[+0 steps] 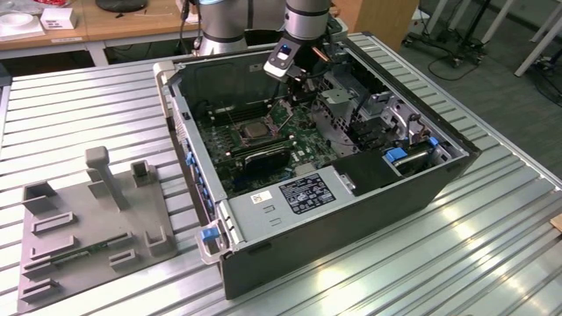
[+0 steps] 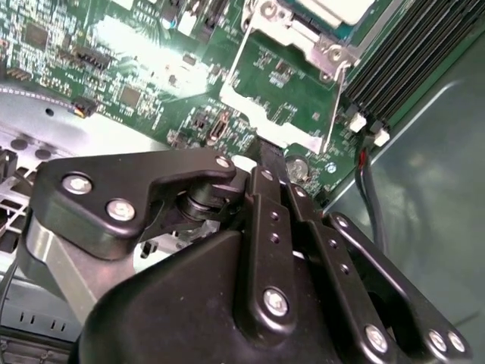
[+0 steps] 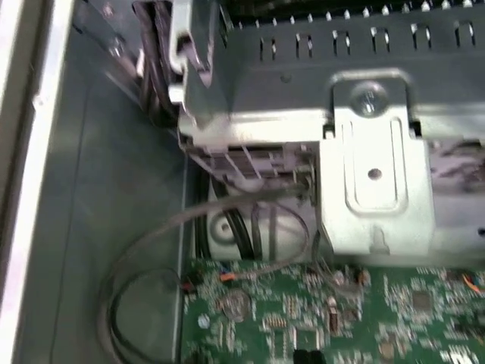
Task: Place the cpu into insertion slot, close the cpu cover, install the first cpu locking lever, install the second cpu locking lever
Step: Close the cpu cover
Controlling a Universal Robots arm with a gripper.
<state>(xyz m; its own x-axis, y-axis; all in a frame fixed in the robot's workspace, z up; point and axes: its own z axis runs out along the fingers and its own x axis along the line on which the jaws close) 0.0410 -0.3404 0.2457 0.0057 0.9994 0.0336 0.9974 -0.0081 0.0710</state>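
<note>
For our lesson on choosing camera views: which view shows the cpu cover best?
The second wrist view: the cpu cover sits close, silvery frame and square window clear. In the exterior view it is a small plate beside the insertion slot. The first wrist view faces a metal bracket and cables.

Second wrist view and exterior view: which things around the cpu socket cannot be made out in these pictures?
- The cpu: in the second wrist view the picture's top edge cuts it off, so just a pale part is left.
- The cpu cover: its near edge is hidden behind the gripper, so contact between them cannot be judged.
- The insertion slot: in the exterior view it is too small to tell whether the cpu lies flat inside.
</note>
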